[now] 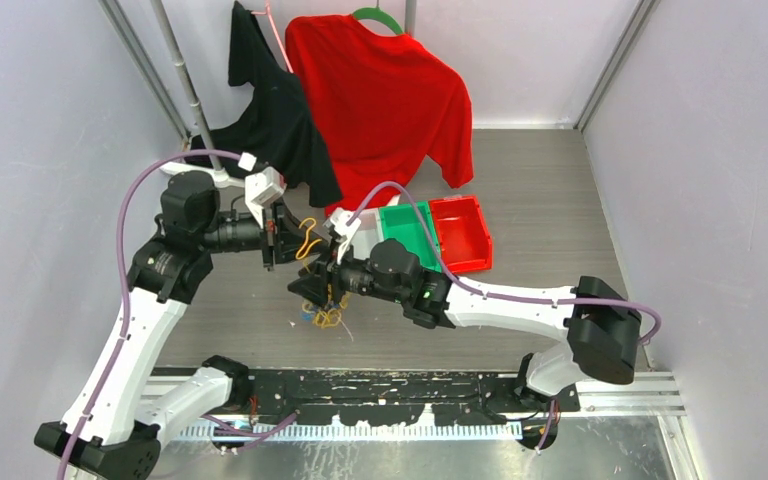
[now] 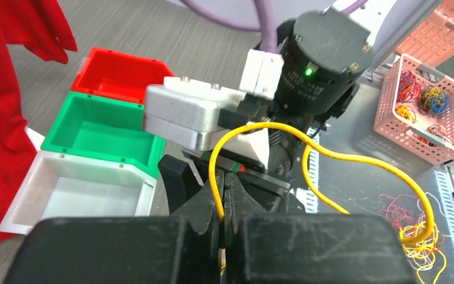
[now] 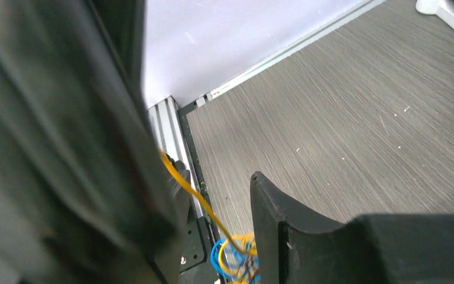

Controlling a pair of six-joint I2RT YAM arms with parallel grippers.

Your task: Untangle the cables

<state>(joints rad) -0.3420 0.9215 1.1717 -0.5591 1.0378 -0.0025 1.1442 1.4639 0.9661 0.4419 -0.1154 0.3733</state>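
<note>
The cables form a small tangle (image 1: 327,316) of yellow, blue and dark strands hanging above the grey table, in front of both grippers. One yellow cable (image 2: 325,155) rises from the tangle (image 2: 418,235) in a loop. My left gripper (image 2: 229,204) is shut on that cable's upper end, held above the table (image 1: 283,240). My right gripper (image 1: 313,290) hangs just over the tangle. In the right wrist view its jaws stand apart (image 3: 216,198), with the yellow cable (image 3: 194,194) slanting through the gap and touching neither finger. Blue and yellow loops (image 3: 236,260) hang below it.
A red bin (image 1: 465,232) and a green bin (image 1: 410,235) sit behind the right arm, with a white bin (image 2: 83,189) beside them. A red shirt (image 1: 380,100) and a black garment (image 1: 270,120) hang at the back. A pink basket (image 2: 428,109) holds cable bundles.
</note>
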